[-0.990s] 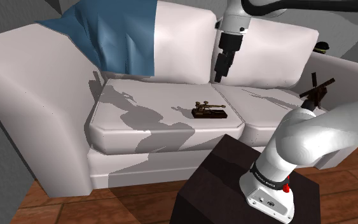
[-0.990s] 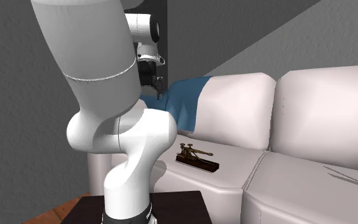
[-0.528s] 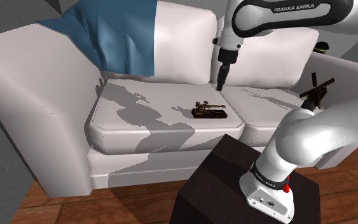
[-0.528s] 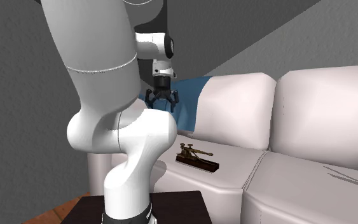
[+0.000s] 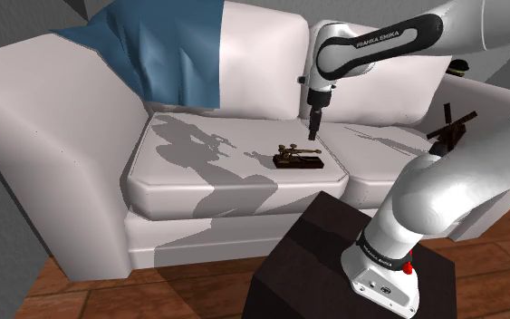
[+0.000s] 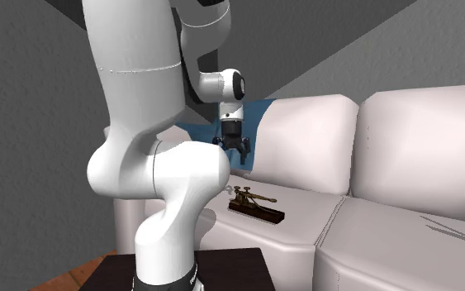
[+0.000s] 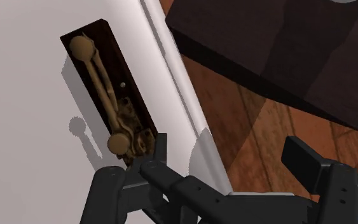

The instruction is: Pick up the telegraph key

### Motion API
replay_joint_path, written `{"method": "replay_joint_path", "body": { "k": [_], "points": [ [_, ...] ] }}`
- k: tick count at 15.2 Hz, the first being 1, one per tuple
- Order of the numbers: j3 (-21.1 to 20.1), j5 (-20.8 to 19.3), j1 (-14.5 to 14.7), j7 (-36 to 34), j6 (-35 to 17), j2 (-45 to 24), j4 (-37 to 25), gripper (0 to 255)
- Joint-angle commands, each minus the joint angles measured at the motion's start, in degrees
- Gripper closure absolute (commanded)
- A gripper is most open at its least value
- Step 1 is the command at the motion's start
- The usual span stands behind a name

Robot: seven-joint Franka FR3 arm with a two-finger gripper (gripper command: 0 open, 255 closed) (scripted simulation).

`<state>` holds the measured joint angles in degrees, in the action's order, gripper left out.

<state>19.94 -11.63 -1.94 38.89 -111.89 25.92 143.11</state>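
End effector [image 5: 314, 137], its fingers spread and holding nothing, hangs above the telegraph key [image 5: 298, 159]. The key lies on the white sofa's [image 5: 62, 163] seat cushion, near the front edge.

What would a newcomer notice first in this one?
The black gripper hangs open above a small brass-coloured telegraph key on a dark base, lying on the seat of the white sofa. A blue throw drapes over the backrest at the shoulder view's left.

Living room — white sofa [image 5: 81, 136], blue throw [image 5: 167, 45], wooden floor [image 5: 153, 294].
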Motion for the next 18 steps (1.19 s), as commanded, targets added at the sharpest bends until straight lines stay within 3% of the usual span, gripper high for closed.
{"method": "replay_joint_path", "body": {
  "k": [1, 6, 11, 18],
  "points": [
    [2.1, -0.6, 0.2, 4.0, -3.2, -3.6, -0.3, 0],
    [7.1, 0.5, 0.9, 14.6, -10.7, -14.7, -3.4, 0],
    [9.9, 5.2, 0.8, 26.5, -17.1, -27.4, -8.6, 0],
    [9.5, 7.8, 0.4, 28.0, -22.6, -32.1, -7.2, 0]
  ]
}}
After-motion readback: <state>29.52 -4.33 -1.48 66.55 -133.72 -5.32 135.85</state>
